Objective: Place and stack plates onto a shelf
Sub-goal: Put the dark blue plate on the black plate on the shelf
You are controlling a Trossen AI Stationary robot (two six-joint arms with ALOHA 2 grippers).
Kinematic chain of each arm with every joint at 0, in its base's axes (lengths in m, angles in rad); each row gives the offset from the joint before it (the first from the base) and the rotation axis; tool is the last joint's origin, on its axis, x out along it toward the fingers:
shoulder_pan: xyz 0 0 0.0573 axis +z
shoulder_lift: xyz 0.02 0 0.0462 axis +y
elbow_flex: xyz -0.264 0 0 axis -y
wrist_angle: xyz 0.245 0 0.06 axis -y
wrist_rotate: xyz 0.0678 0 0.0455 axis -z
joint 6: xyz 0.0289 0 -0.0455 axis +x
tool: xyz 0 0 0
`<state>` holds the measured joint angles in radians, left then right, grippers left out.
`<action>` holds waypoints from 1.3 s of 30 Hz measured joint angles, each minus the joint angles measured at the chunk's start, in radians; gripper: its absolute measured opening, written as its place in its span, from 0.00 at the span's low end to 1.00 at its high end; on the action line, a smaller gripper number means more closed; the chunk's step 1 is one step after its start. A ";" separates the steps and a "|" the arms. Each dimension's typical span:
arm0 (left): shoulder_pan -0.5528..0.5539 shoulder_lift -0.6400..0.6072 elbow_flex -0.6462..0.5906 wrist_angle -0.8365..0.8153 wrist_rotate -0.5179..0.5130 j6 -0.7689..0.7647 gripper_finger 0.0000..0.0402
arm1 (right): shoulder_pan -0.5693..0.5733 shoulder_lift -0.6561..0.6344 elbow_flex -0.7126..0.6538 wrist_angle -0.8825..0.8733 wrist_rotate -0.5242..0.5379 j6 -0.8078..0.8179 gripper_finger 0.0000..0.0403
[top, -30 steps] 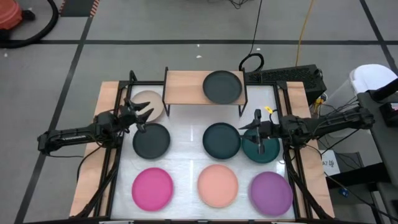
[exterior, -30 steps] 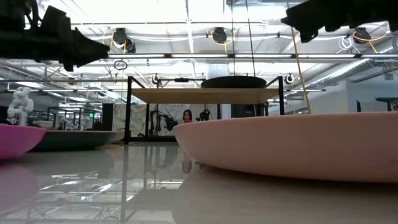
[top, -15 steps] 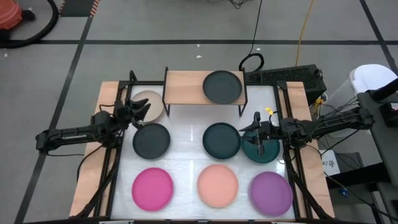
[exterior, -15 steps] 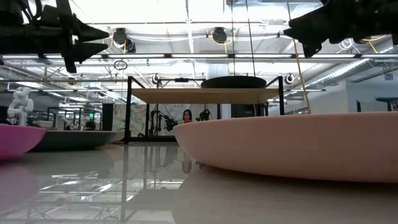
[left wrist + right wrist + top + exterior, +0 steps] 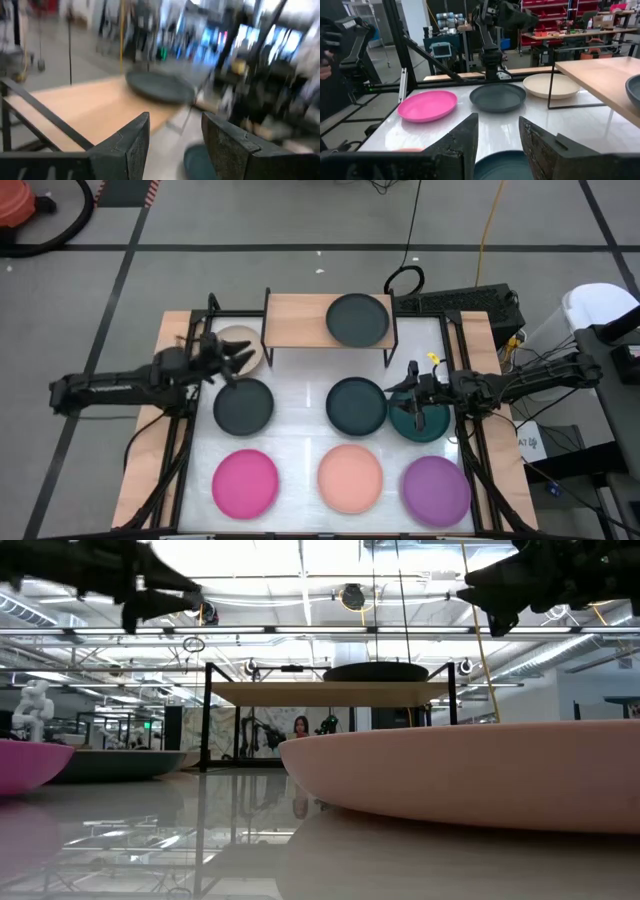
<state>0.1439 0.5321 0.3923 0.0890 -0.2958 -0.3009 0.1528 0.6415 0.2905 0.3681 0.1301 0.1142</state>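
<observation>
Beige plate [image 5: 241, 346] sits at the bench's [image 5: 300, 430] far left, just left of the shelf [image 5: 300, 320]; your left pincer [image 5: 236, 364] hangs in the air over its near right edge, fingers spread, empty, with a charcoal plate [image 5: 244, 406] just nearer. One charcoal plate [image 5: 358, 319] already lies on the shelf's right half. Your right pincer [image 5: 413, 386] hovers open and empty over the dark teal plate [image 5: 424, 421], between it and another charcoal plate [image 5: 356, 404].
</observation>
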 joint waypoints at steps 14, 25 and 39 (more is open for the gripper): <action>-0.106 0.775 0.240 0.000 0.000 -0.076 0.46 | 0.040 0.000 0.000 0.010 0.001 -0.022 0.31; -0.138 1.097 0.332 0.220 0.149 0.043 0.46 | 0.066 0.000 0.000 0.025 0.005 -0.028 0.31; -0.297 1.290 0.584 0.139 0.124 0.578 0.46 | 0.066 0.000 0.000 0.029 0.005 -0.021 0.31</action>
<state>-0.1532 1.8224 0.9762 0.2281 -0.1719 0.2770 0.2184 0.6418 0.2909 0.3971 0.1348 0.0931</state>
